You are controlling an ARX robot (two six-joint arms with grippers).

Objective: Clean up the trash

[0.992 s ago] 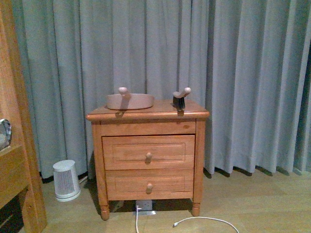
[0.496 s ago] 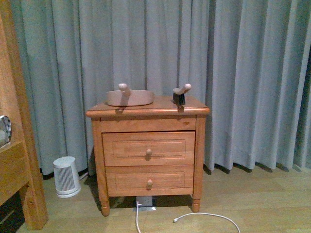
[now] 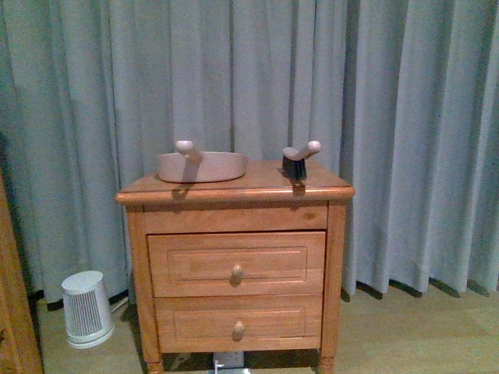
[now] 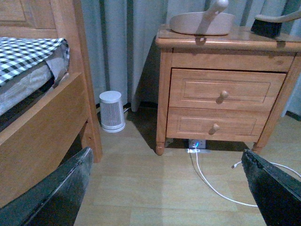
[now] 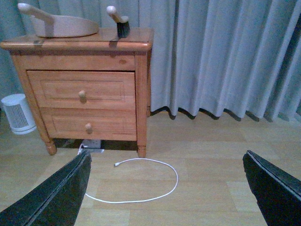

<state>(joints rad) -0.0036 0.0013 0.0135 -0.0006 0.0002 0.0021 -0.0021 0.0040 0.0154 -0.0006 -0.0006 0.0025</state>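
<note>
Nothing of the cleanup looks done: no crumpled ball of trash shows in any view, so I cannot tell where it lies. On the two-drawer wooden nightstand [image 3: 234,195] sit the pale pink plastic dustpan [image 3: 201,166] and the small black-bristled hand brush [image 3: 296,162], untouched. Both the left pincer [image 4: 165,157] and the right pincer [image 5: 167,157] gape released and empty, low over the wood floor [image 5: 211,179].

no readable text, labels or numbers anywhere
</note>
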